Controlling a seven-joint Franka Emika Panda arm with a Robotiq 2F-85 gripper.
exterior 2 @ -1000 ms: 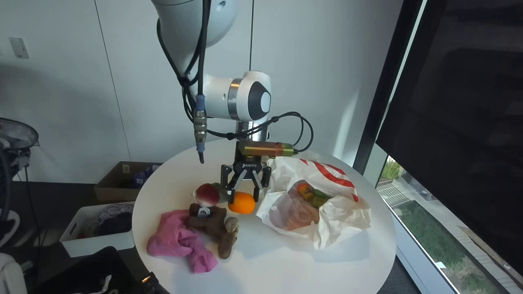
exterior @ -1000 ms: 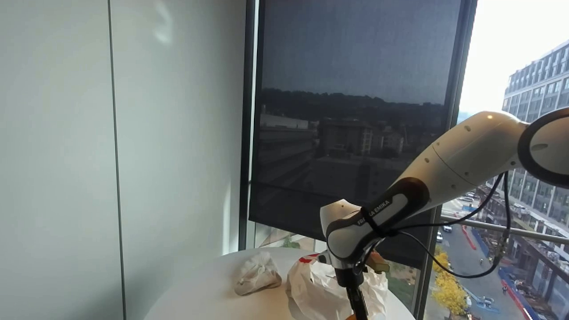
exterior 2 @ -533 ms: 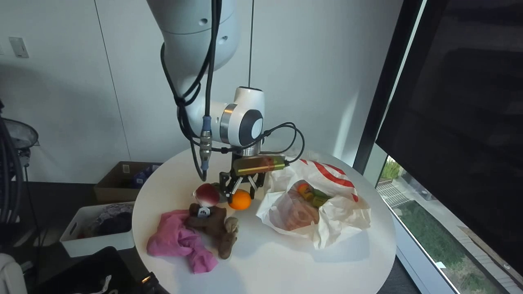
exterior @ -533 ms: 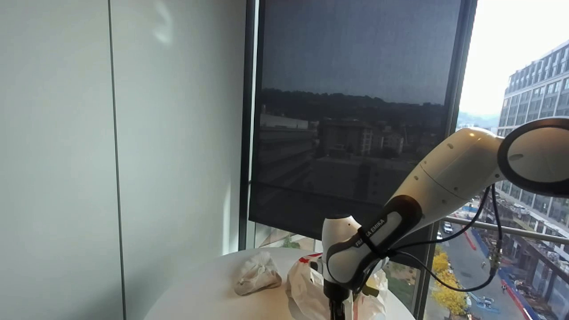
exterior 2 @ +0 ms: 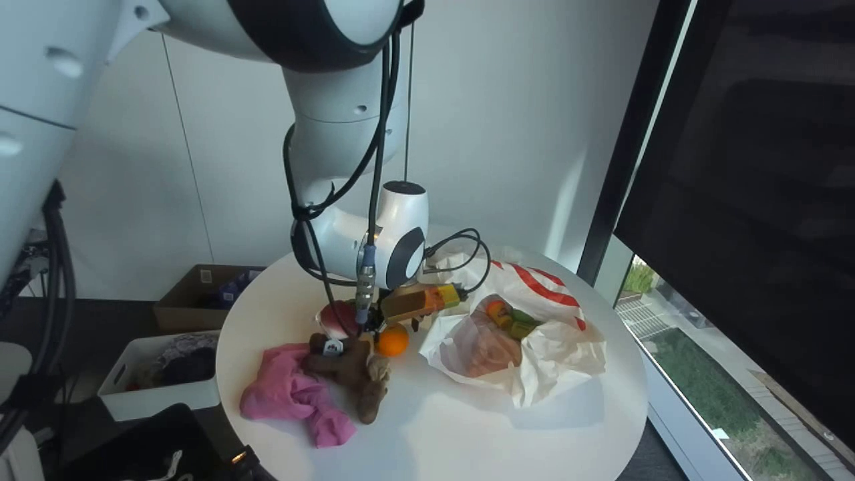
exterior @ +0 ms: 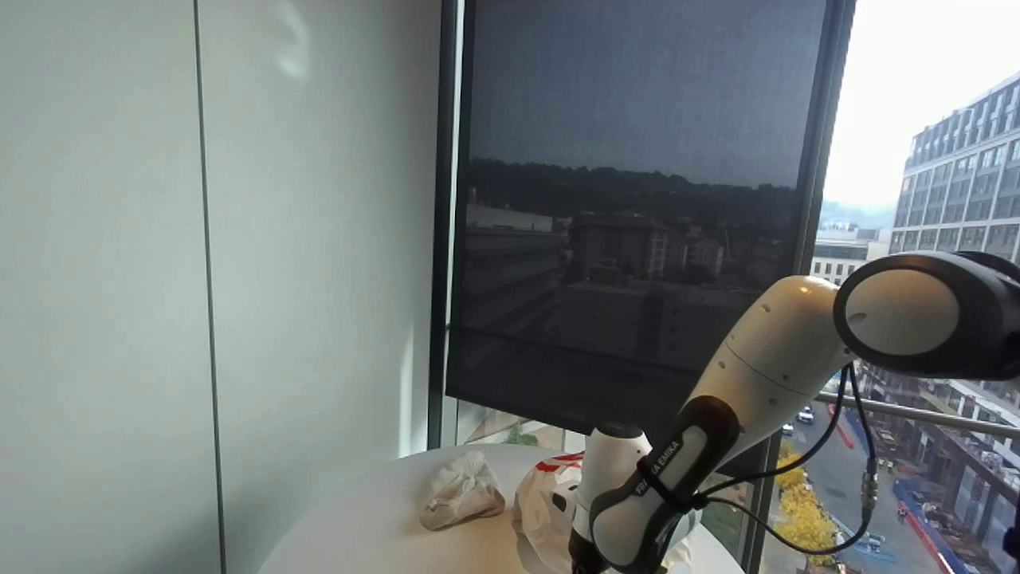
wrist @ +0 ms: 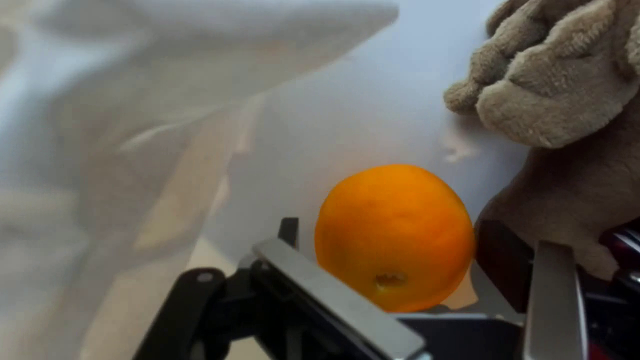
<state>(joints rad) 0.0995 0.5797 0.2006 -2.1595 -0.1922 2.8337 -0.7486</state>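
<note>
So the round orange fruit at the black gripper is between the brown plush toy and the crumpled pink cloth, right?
Not the cloth: the wrist view shows the fruit at the gripper between the toy and the crumpled white bag.

Pale wall panels (exterior 2: 521,100) with dark seams (exterior: 207,239) rise behind a round white table (exterior 2: 481,441), a daylight streak (exterior 2: 568,199) across one. A dark shade (exterior: 629,104) hangs beside bare window glass (exterior: 884,119) showing city buildings (exterior: 964,183). A cardboard box (exterior 2: 184,308) sits on the dark floor (exterior 2: 113,317).

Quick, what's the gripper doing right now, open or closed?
Gripper: open, straddling the orange without clamping it; the wrist view shows a gap on one side.
</note>
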